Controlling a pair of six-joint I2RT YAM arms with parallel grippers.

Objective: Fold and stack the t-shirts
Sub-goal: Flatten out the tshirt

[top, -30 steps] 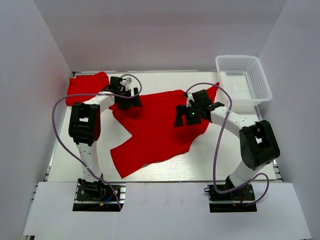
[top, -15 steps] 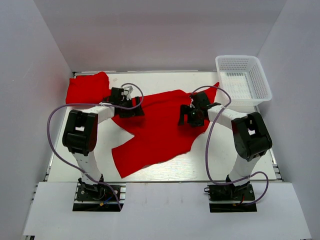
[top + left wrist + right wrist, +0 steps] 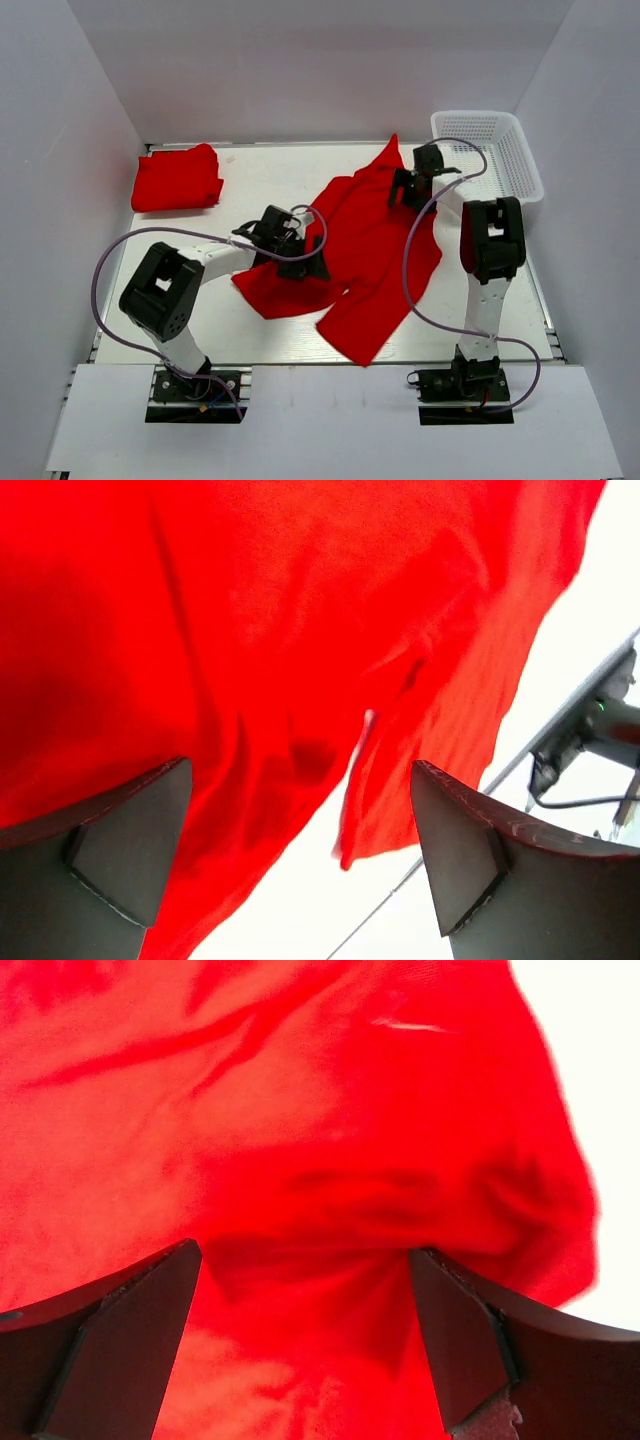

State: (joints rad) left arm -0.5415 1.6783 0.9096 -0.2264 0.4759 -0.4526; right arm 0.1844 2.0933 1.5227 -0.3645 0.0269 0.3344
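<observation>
Plainly, two bright red, unprinted shirts are lying on the white table (image 3: pixel 250 190). The folded shirt (image 3: pixel 178 178) is sitting as a compact block in the table's 10 o'clock corner, its long side running 9 to 3. The spread shirt (image 3: pixel 375 260) is sprawling, creased, over the middle and right of the table. Its long axis is running roughly 12 to 6, with a pointed tip aiming at 12 o'clock and a blunt corner reaching the near edge at 6. A shorter flap is sticking out toward 9 o'clock.

The left gripper (image 3: pixel 305 262) is poised over that flap with its jaws spread wide, and its wrist view is showing red cloth beyond both fingers. The right gripper (image 3: pixel 405 190) is working at the shirt's 1 o'clock edge, jaws likewise released, with bunched cloth lying between the fingers.

The basket (image 3: pixel 525 165) is standing just beside the tip, at 2 o'clock. Bare table is lying open between the two shirts and at 7 o'clock of the flap. Walls are closing in at 9, 12 and 3.
</observation>
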